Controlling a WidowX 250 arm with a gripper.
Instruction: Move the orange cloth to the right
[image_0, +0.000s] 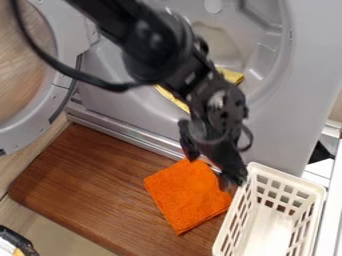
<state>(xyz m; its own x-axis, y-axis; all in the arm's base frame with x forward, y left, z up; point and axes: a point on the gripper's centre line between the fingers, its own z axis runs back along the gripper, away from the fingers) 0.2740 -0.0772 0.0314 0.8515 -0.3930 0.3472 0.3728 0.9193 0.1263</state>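
From where I stand, looking down through the camera view, the orange cloth (188, 195) lies flat on the brown wooden board (87, 180), its upper edge beneath the black claw (208, 171). The claw hangs with its two fingers spread, one over the cloth's top corner, the other by its right side; I can't tell whether either touches it. That wide stance seems meant to let them close and gather up a fold. The white basket (284, 181) stands just beside the cloth's right corner, so a slide to the right would soon meet it; lifting first looks wiser. Behind the arm, something yellow (232, 76) sits in the machine's opening, the round door (25, 139) swung wide, perhaps for loading laundry.
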